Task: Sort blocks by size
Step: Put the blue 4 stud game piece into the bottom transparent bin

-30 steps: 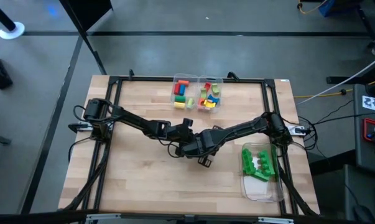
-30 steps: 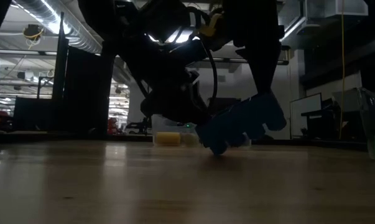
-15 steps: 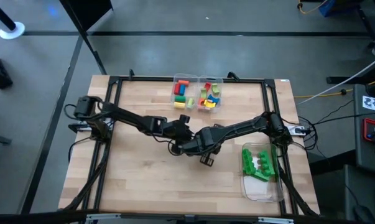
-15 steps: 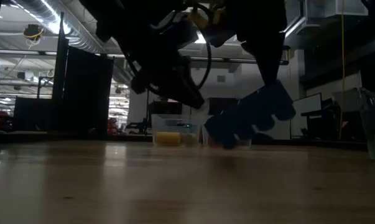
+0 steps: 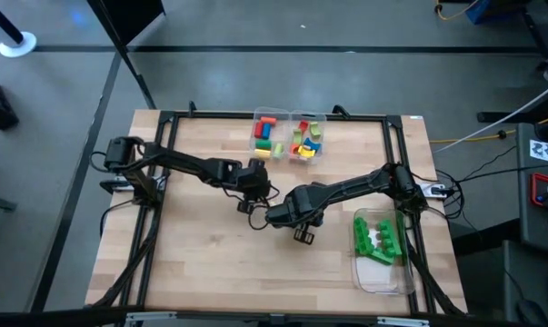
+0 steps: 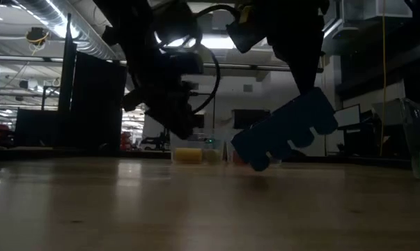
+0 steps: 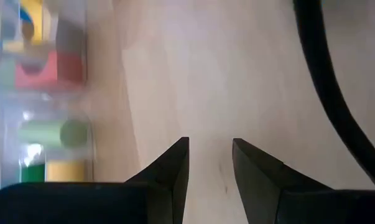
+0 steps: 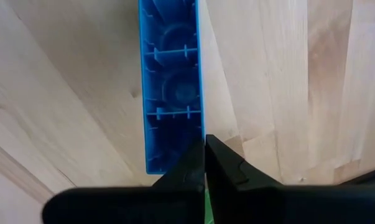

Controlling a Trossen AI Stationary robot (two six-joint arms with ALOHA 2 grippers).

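We have the long blue brick (image 8: 170, 87) pinched between the fingers of the right gripper (image 8: 204, 163), which close on one thin side wall at the brick's end. The rest of the brick reaches out ahead of the fingertips, hollow underside facing the wrist camera. From table height the brick (image 6: 285, 130) hangs tilted, its lower end near the wood but, as far as we can judge, not touching.

To do this step well, we judge we should lift a little more before swinging, so the low end does not catch the table (image 5: 201, 263). The grip sits far from the brick's middle, so we should move gently or it may pivot in the fingers. We then carry it toward the clear tray (image 5: 383, 272) that holds the green bricks (image 5: 376, 238), level it, and part the fingers only once it rests inside.

The left gripper (image 7: 210, 163) hovers over bare wood with its fingers spread and nothing between them. The two small tubs (image 5: 288, 138) of little pieces lie off to one side of those fingers.

By our count:
- One blue brick, in hand.
- At least two or three green bricks in the tray; they overlap, so we cannot be sure.
- Two tubs, holding about a dozen small red, yellow and green pieces in all.
- No loose blocks on the table that we can see.
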